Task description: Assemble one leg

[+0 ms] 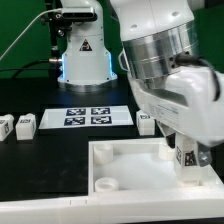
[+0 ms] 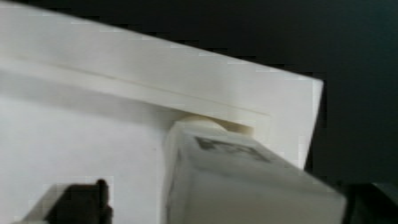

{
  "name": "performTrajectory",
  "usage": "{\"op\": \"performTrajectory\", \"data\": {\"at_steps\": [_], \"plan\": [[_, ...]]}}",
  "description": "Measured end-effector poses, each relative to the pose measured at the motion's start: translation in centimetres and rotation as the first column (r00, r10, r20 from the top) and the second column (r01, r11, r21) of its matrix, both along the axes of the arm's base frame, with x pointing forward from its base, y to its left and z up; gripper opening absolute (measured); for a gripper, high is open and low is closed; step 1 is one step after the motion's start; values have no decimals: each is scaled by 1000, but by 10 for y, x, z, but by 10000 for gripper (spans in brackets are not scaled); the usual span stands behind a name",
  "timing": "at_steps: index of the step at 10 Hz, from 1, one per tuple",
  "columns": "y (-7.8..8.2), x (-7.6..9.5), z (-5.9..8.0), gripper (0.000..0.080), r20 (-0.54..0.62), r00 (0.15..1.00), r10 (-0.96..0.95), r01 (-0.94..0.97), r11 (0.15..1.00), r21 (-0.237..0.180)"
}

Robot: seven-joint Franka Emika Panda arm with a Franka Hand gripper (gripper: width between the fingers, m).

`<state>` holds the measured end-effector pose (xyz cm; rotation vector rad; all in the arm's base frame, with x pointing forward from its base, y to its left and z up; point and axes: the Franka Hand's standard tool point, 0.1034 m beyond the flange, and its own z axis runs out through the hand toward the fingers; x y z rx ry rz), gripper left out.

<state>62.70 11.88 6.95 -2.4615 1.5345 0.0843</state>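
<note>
The leg point(image 1: 185, 158) stands at the tray piece's point(image 1: 120, 158) near corner on the exterior view's right. Its long axis is roughly upright and its lower end meets the tray's round socket point(image 2: 210, 124). The hand point(image 2: 222, 205) straddles it, but a strip of tray shows between one finger point(image 2: 80, 200) and the leg, so it isn't clamping. Judged best: keep the axis square to the socket and press straight down, no sideways lean. A spare leg point(image 1: 146, 122) rests on the desk point(image 1: 40, 165) beyond the tray.

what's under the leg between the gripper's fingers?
A round corner socket of the white tray-like piece sits under the leg between the gripper's open fingers. The leg hides most of it; seating depth unclear.
</note>
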Motion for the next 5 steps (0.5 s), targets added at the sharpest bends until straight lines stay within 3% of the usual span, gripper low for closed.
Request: {"op": "performTrajectory", "data": {"at_steps": [1, 3, 5], "plan": [[6, -1, 3, 644, 5, 985, 172, -172, 984, -51], [6, 0, 2, 649, 45, 926, 375, -371, 926, -75], [6, 1, 3, 649, 75, 807, 586, -577, 808, -120]]}}
